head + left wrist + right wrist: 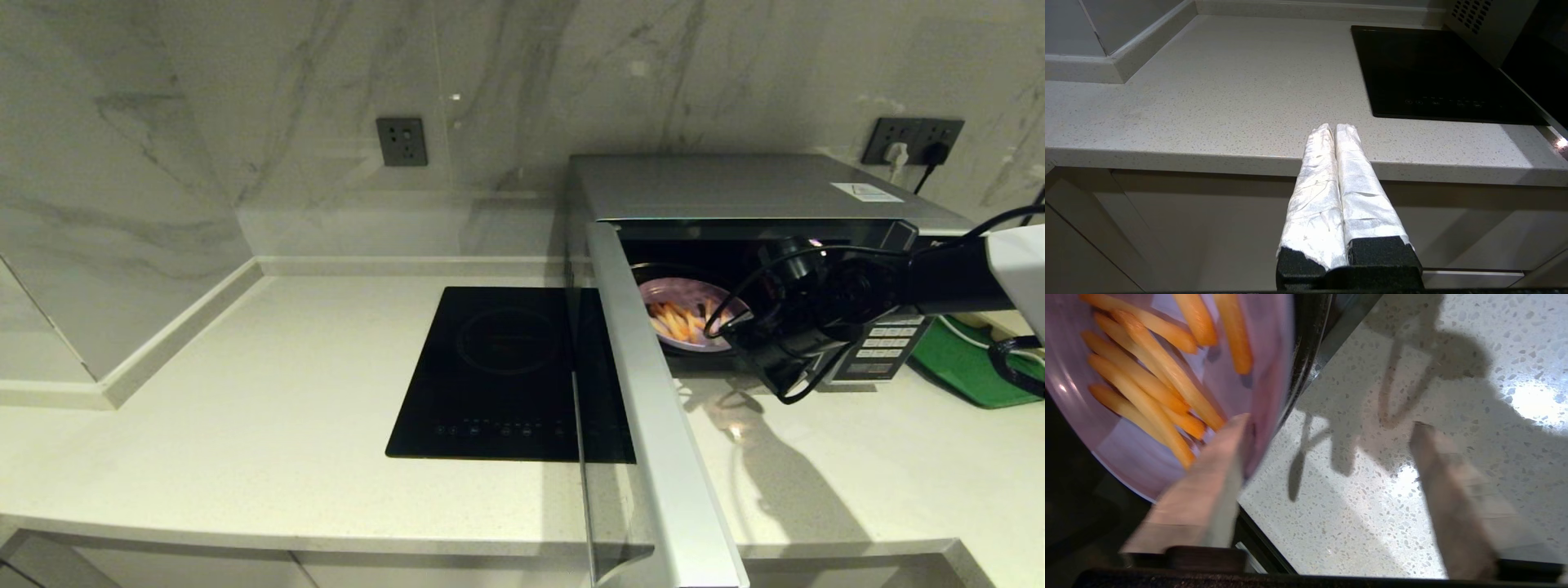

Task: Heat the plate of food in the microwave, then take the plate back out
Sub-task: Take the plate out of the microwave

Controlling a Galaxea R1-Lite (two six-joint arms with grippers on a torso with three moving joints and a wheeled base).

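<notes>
The silver microwave [735, 188] stands at the back right with its door [653, 408] swung wide open toward me. Inside it sits the lavender plate of food [682, 314], with orange-yellow fries [1151, 375] lying on it. My right gripper [1331, 420] is at the microwave's opening and is open. One finger [1216, 477] overlaps the plate's [1118, 445] near rim, while the other [1449, 490] hangs over the speckled counter. My left gripper [1334, 127] is shut on nothing, held above counter height by the counter's front edge.
A flat black induction cooktop [506, 367] is set into the counter [245, 425] left of the open door. The microwave keypad [886, 343] shows behind my right arm. A green board [971, 367] lies at the far right. Wall sockets [401, 141] are on the marble backsplash.
</notes>
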